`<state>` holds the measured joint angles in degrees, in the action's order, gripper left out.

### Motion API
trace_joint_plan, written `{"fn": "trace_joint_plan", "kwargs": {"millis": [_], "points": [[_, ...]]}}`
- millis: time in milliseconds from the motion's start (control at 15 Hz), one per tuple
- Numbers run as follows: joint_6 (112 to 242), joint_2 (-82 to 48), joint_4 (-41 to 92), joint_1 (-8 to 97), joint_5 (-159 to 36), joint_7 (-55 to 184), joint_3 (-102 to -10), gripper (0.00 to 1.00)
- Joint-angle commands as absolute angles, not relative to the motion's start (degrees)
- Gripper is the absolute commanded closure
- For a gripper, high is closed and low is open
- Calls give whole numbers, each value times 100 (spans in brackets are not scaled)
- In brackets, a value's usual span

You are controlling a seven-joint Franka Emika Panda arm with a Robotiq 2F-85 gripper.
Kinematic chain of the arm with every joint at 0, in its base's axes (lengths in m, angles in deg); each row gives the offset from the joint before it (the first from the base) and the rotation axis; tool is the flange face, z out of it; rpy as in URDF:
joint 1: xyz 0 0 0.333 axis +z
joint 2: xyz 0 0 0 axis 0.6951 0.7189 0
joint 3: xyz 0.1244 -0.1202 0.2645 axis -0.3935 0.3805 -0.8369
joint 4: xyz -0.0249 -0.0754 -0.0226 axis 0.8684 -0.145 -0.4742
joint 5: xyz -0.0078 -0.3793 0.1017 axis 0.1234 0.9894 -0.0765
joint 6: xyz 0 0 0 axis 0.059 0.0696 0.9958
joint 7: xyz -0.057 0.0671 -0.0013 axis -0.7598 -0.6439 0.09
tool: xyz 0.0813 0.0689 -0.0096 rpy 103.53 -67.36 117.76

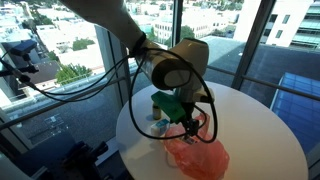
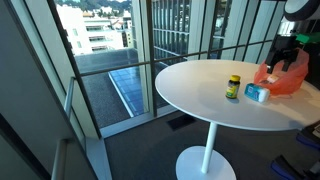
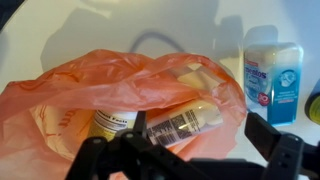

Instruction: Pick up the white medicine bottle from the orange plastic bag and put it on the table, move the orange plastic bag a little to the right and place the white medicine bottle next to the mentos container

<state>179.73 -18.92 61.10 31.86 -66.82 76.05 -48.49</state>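
Unclenched, empty tool (image 3: 190,152) above orange plastic bag (image 3: 85,90).
Centre on white medicine bottle (image 3: 185,122), lower through bag mouth, clamp body without snagging plastic.

white arm (image 1: 112,22), black cables (image 1: 131,85), black end effector (image 3: 180,140)

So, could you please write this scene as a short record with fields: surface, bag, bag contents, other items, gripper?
surface: round white table
bag: crumpled orange plastic bag, lying on the table
bag contents: white medicine bottle with barcode label, on its side; a second bottle beside it
other items: blue-and-white mentos container, close beside the bag; small yellow-capped bottle, past the container
gripper: Robotiq gripper above the bag, jaws open, holding nothing
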Motion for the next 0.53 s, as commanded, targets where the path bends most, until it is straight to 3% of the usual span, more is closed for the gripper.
{"fn": "trace_joint_plan", "kwargs": {"millis": [0, 467], "points": [[18190, -1721, 6057, 3036, -6813, 7725, -4895, 0], [18303, -1584, 6059, 2776, -6798, 7694, -4809, 0]]}}
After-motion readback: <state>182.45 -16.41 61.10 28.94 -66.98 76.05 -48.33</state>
